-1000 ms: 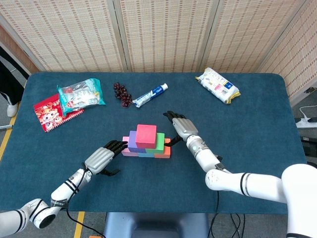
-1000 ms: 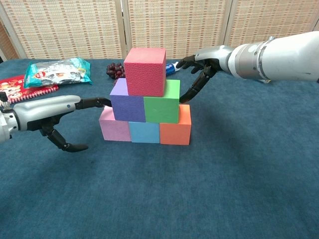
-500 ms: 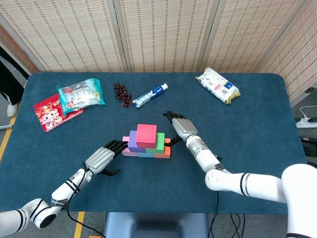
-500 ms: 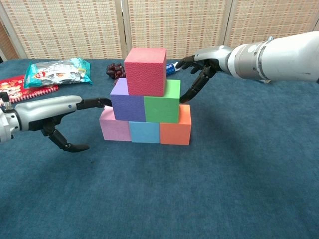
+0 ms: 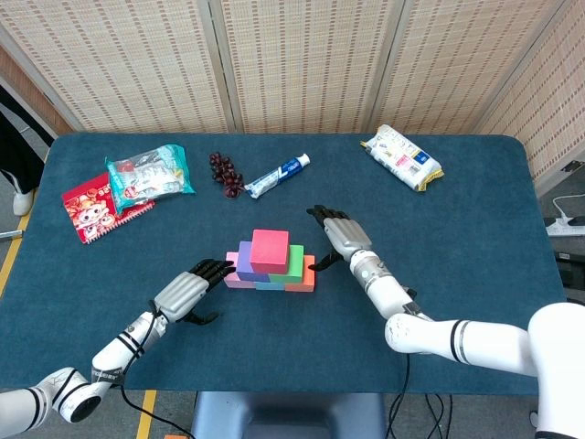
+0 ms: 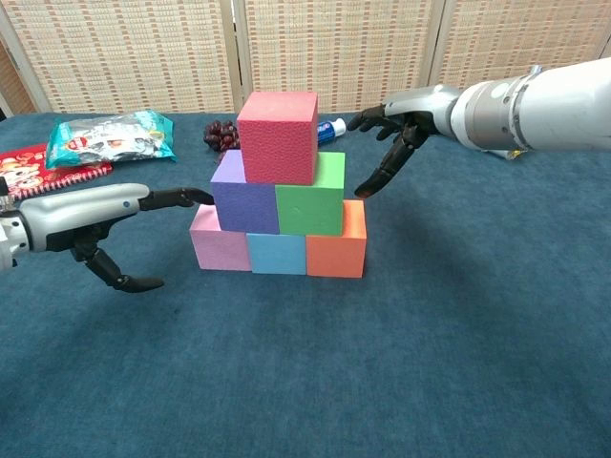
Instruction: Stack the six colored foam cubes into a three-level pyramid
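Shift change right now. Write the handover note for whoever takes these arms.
Left hand: open, holding nothing, fingertips beside the purple cube.
Right hand: open, holding nothing, just right of the green cube.
Pyramid stands mid-table: pink cube, blue cube and orange cube below; purple and green above; red cube on top.
Done: all six stacked.
Left: draw both hands clear without bumping it.

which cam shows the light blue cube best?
Chest view: the light blue cube shows its full front face, in the middle of the bottom row between the pink cube and the orange cube. Head view shows only a thin sliver below the upper cubes.
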